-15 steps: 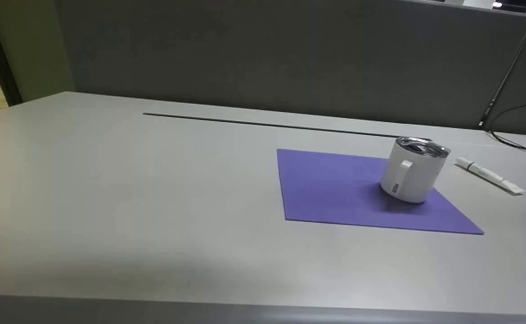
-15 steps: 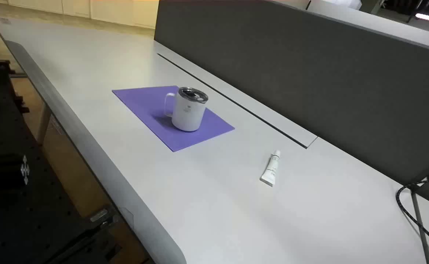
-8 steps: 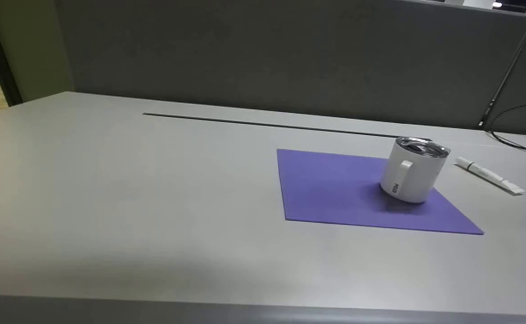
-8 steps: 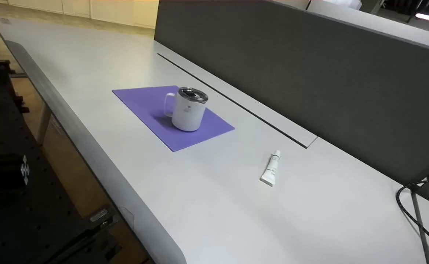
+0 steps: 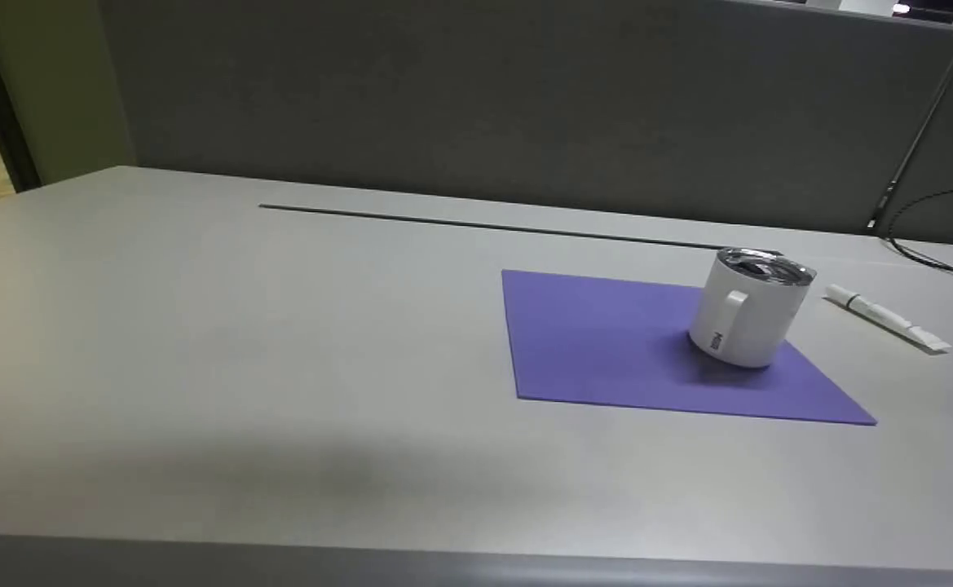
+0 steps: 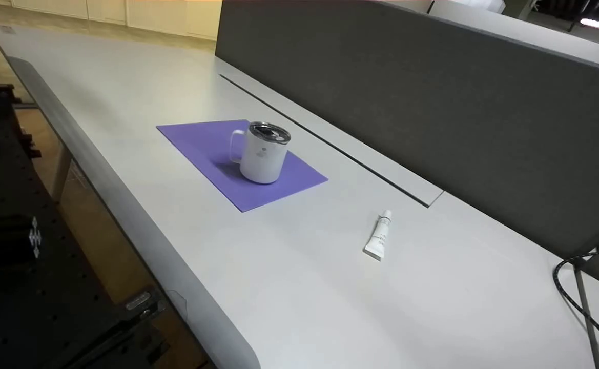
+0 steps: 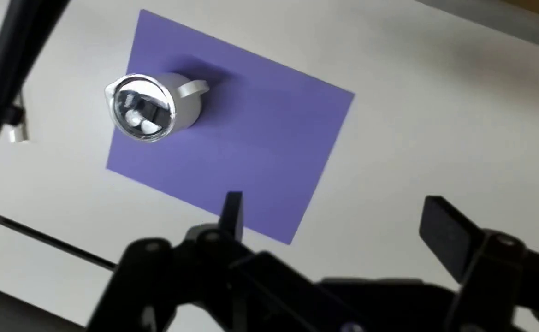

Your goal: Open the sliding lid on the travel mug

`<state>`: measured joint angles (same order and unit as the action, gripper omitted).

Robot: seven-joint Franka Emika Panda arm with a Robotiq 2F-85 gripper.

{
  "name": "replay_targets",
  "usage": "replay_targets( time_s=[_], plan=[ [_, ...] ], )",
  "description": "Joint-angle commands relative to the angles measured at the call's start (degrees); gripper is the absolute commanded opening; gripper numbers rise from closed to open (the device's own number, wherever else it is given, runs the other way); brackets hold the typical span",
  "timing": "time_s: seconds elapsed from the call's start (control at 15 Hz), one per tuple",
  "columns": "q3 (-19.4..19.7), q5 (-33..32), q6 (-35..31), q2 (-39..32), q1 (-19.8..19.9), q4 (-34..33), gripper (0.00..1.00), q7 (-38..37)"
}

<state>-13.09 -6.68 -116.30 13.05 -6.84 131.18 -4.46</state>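
Note:
The white travel mug (image 5: 737,326) stands upright near one edge of the purple mat (image 5: 590,342) in an exterior view; it also shows in an exterior view (image 6: 263,161) and in the wrist view (image 7: 187,106). Its sliding lid (image 7: 142,107) is round, clear-dark and shiny, and faces the wrist camera. I cannot tell how the slider stands. The handle (image 7: 193,87) points over the mat. My gripper (image 7: 334,197) shows only in the wrist view. Its fingers (image 7: 447,235) are wide apart with nothing between them, off to the side of the mug, near a mat corner.
A white tube (image 6: 378,237) lies on the table (image 6: 299,287) beside the mat. A dark slot (image 6: 325,141) runs along the table's back, before a tall grey partition (image 6: 407,102). A black cable (image 6: 581,307) lies at the far side. A black bar (image 7: 6,69) crosses the wrist view.
The soft shadow on the table near the front edge has shifted a little away from that edge and grown darker. The mug, mat and tube have not moved.

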Motion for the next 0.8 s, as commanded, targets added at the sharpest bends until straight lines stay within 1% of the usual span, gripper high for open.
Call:
replay_targets(
  time_s=[0.0,0.13,0.27,0.33,0.47,0.6,0.67,0.73],
  plan=[
    [3.66,-8.99,-7.11,-2.68,4.09,0.88,0.67,-4.34],
    [6.02,-11.27,-12.86,-4.18,6.38,1.95,0.51,-7.69],
    [7.86,-13.69,-18.81,-6.54,8.19,2.96,0.39,-10.0],
    [8.5,-15.39,-20.52,-7.76,8.87,3.29,0.31,-11.2],
    [9.59,-18.41,-23.75,-9.89,9.64,4.68,0.19,-14.13],
    [10.73,-19.69,-25.63,-11.85,9.75,5.61,0.05,-16.64],
    [11.24,-19.9,-26.43,-12.83,9.6,6.0,0.01,-17.5],
    [11.72,-20.31,-26.92,-13.77,9.43,6.24,0.0,-18.28]
  ],
)
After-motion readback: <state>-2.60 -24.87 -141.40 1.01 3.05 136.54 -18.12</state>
